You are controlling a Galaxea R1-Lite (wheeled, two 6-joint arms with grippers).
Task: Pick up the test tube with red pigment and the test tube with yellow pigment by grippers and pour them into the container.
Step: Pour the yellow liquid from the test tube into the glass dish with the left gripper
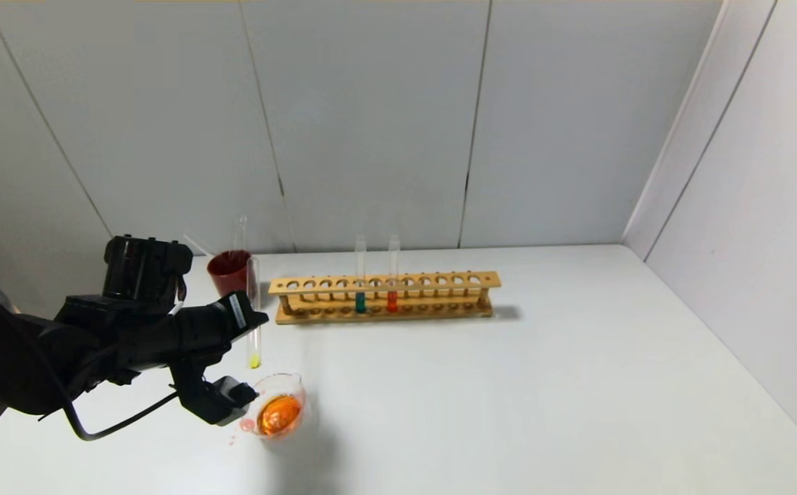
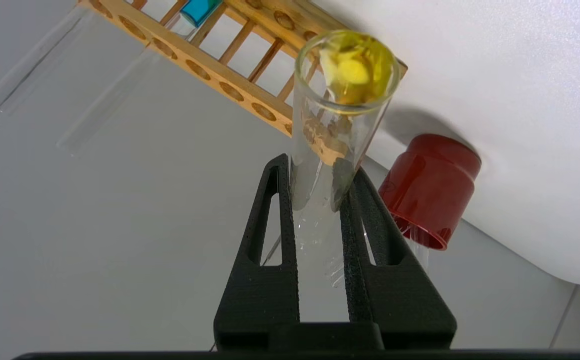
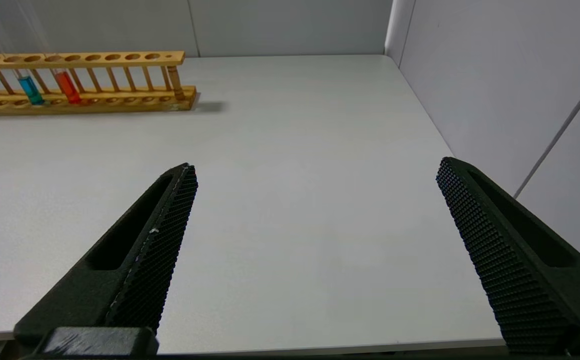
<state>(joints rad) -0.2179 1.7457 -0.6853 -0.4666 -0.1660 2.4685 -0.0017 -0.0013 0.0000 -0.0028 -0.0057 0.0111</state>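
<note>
My left gripper (image 1: 255, 317) is shut on the test tube with yellow pigment (image 1: 254, 344) and holds it upright just behind the container (image 1: 278, 412), a low clear beaker holding orange liquid. In the left wrist view the jaws (image 2: 320, 166) clamp the tube (image 2: 342, 120), with the yellow liquid at its far end. The test tube with red pigment (image 1: 392, 292) stands in the wooden rack (image 1: 439, 282); it also shows in the right wrist view (image 3: 67, 86). My right gripper (image 3: 315, 167) is open and empty over the bare table, outside the head view.
A tube with teal liquid (image 1: 360, 295) stands in the rack beside the red one. A dark red cup (image 1: 228, 272) with empty tubes stands behind my left gripper. Small red drops (image 1: 233, 437) lie by the beaker. Walls close the back and right.
</note>
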